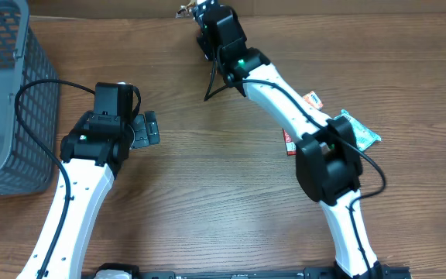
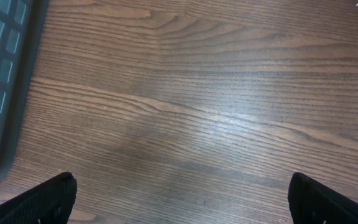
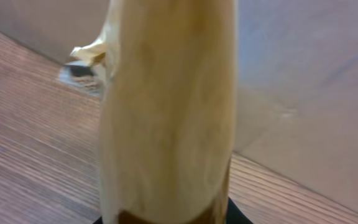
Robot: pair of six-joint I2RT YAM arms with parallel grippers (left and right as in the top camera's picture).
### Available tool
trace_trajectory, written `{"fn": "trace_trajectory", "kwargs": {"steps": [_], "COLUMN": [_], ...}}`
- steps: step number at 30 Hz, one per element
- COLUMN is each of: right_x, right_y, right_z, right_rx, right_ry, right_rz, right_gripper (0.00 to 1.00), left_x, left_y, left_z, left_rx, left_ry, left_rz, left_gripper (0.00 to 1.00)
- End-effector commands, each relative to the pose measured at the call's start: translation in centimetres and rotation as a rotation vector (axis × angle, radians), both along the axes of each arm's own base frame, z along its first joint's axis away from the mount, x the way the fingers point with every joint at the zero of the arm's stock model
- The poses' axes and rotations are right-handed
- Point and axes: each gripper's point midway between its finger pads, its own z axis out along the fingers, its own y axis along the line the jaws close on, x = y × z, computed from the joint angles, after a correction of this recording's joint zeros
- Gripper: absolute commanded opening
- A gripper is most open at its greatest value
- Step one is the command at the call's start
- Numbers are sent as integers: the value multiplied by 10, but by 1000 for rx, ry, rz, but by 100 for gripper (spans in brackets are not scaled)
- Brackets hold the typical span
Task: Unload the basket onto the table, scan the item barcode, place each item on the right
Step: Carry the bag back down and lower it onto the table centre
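Far left, the basket (image 1: 6, 101) sits at the bench (image 1: 207, 194) edge; I judge it's there for scanned goods. Just beside it my left tool (image 1: 147, 128) hovers low over bare wood, fingers spread wide and empty. I'd guess it is parked, ready to receive. The right tool (image 1: 201, 17) reaches to the far edge, clamped on the item (image 3: 166, 112), a tan pack held upright off the bench and so close to its wrist camera that it blurs. I read that as presenting it for a scan, though I see no scanner or barcode. Loose packets (image 1: 358, 128) lie further right, by that arm's elbow.
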Motion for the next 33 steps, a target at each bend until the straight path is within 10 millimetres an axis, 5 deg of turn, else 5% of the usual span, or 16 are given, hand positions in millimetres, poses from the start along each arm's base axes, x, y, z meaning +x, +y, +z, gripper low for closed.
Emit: {"fn": "trace_trajectory", "kwargs": {"steps": [1, 6, 14, 17, 18, 20, 21, 33], "right_x": [-32, -80, -193, -223, -228, -232, -233, -224], "right_y": [-23, -59, -95, -108, -112, -116, -117, -114], "right_z": [116, 115, 24, 0, -6, -17, -21, -31], "right_rx": [165, 194, 19, -35, -49, -66, -70, -51], "right_ry": [-78, 125, 743, 906, 929, 957, 965, 937], "right_rz": [-58, -159, -134, -151, -160, -170, -174, -170], "right_gripper": [4, 4, 4, 14, 33, 86, 100, 100], "left_x": [4, 4, 4, 4, 4, 4, 4, 4], "left_y": [4, 4, 4, 4, 4, 4, 4, 4], "left_z": [9, 9, 9, 9, 9, 9, 9, 9], "left_rx": [15, 15, 15, 15, 15, 15, 15, 15], "left_ry": [-24, -24, -24, -24, -24, -24, -24, -24], "left_rz": [3, 3, 3, 3, 3, 3, 3, 3], "left_gripper": [100, 100, 100, 100, 100, 100, 100, 100]}}
